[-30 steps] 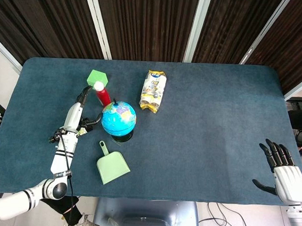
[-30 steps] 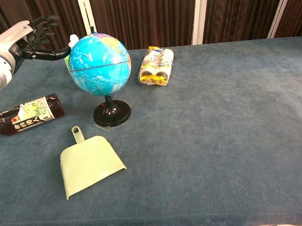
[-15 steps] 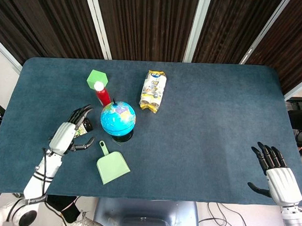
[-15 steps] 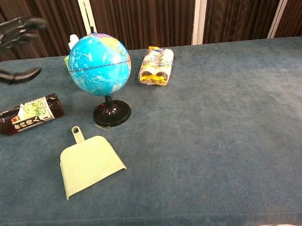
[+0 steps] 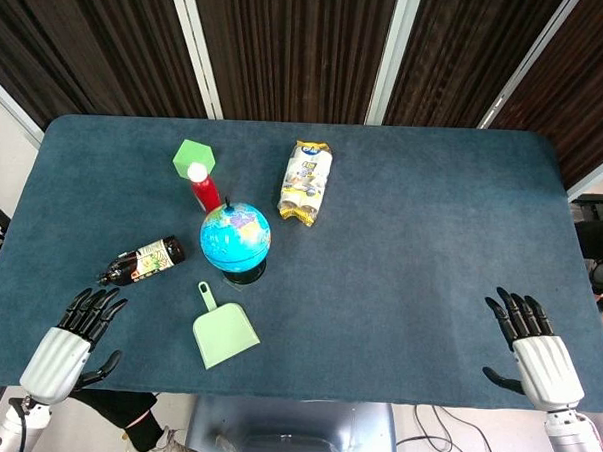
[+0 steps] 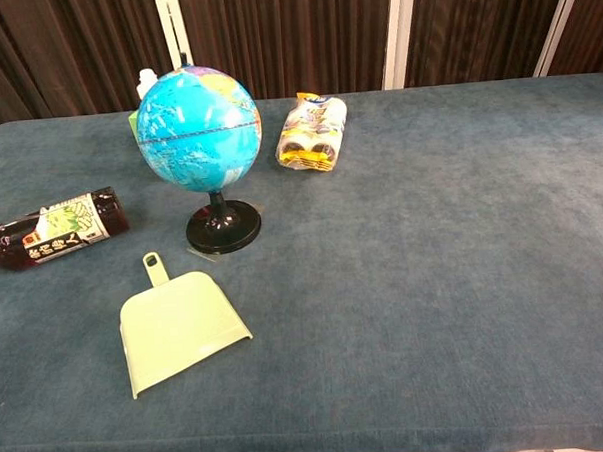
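Observation:
My left hand (image 5: pixel 68 346) hovers over the table's front left corner, fingers spread, holding nothing. The right hand (image 5: pixel 532 350) is at the front right edge, also spread and empty. Neither hand shows in the chest view. A dark bottle (image 5: pixel 143 260) (image 6: pixel 53 229) lies on its side, nearest the left hand. A blue globe (image 5: pixel 236 237) (image 6: pixel 198 130) stands on a black base at centre left. A light green dustpan (image 5: pixel 222 331) (image 6: pixel 178 326) lies in front of it.
A red bottle with a white cap (image 5: pixel 203 187) stands behind the globe beside a green hexagon (image 5: pixel 194 157). A yellow snack pack (image 5: pixel 306 181) (image 6: pixel 312 132) lies toward the back centre. The blue table cloth (image 5: pixel 431 242) spreads to the right.
My left hand has pulled back from beside the globe to the front left corner, uncovering the lying bottle. The right hand has drifted slightly to the front and left.

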Robot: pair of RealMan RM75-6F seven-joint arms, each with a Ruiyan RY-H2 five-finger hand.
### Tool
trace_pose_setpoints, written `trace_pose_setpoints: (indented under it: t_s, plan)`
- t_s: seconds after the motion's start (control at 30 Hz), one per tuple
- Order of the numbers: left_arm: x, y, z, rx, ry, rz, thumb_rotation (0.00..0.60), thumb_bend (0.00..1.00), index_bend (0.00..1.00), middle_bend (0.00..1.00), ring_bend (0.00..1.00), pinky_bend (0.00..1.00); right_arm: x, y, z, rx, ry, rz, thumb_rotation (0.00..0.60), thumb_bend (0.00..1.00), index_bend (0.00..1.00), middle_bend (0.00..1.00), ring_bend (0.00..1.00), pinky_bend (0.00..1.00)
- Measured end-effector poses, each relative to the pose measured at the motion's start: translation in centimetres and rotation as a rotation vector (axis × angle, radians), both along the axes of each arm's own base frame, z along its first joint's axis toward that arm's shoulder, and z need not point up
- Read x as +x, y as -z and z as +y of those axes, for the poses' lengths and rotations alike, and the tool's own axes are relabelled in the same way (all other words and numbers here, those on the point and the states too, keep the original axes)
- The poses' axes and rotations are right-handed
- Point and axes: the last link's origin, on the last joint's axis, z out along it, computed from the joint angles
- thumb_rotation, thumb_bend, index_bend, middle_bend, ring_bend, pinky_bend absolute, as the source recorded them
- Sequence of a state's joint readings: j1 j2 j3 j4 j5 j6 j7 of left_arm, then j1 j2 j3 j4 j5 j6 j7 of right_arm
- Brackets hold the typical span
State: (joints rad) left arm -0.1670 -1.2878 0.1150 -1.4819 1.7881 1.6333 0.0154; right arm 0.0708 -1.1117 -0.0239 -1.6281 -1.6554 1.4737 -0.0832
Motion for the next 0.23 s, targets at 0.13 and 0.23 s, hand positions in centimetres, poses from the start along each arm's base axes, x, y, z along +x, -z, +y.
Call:
trace_pose_setpoints:
  t_s: [0.13,0.23]
  plan:
    - [-0.48,-0.12,-0.1,0.037,-0.007,0.019,0.6,0.37,0.0,0.0,0.0,0.0,0.0,0.17,-0.02,0.004,0.003,0.003,0.6,0.11,0.0,0.0,0.0,0.0]
    - [-0.75,-0.09,0.0,0.047,-0.018,0.029,0.6,0.37,0.0,0.0,0.0,0.0,-0.02,0.17,-0.12,0.006,0.004,0.002,0.6,0.11,0.0,0.0,0.0,0.0]
